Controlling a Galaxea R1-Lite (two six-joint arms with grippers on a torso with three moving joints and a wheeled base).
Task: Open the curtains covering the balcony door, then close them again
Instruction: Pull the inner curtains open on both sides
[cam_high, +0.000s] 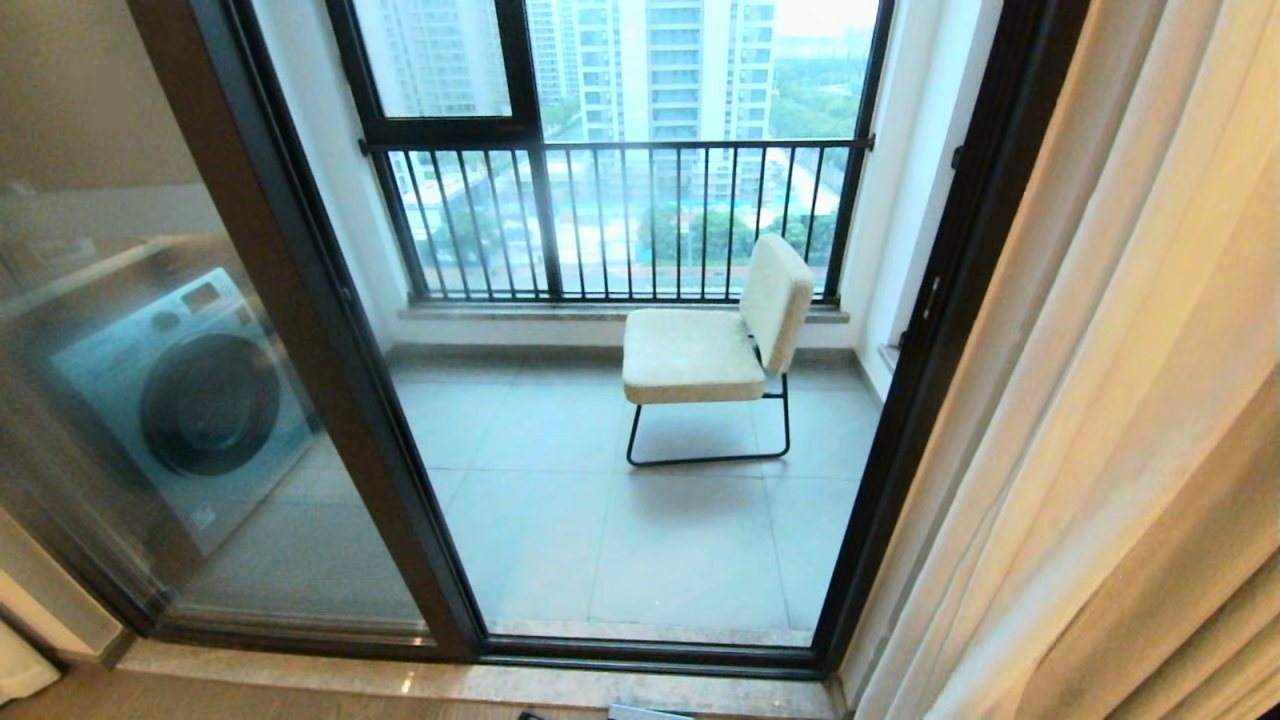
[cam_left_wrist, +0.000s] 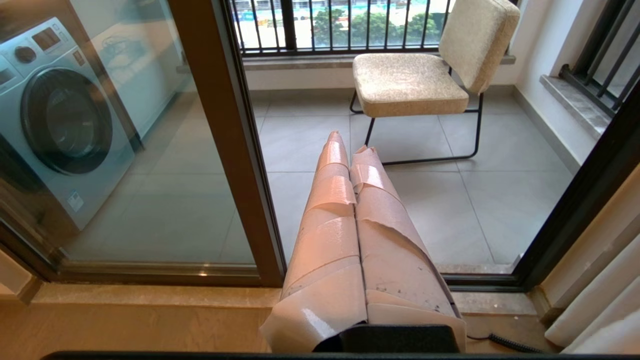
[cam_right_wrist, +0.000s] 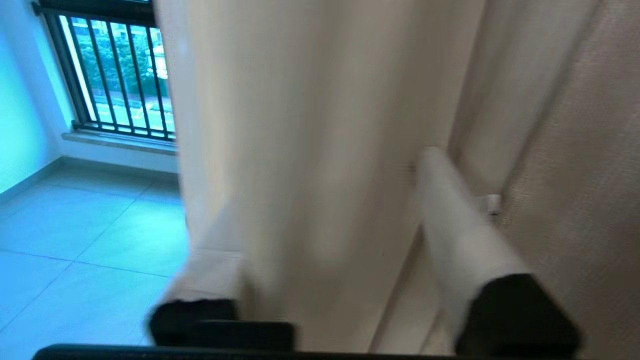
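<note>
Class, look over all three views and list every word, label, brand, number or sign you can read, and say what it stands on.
None can be read.
Washing machine: a small white sticker low on its front and markings on its control panel, too small and blurred to read.
Curtains, chair and balcony door frame: no text to be seen.

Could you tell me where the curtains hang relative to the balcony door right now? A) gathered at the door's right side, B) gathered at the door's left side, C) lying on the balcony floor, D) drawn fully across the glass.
A: the curtains are bunched at the right of the door, whose glass is uncovered, so the chair beyond shows.
</note>
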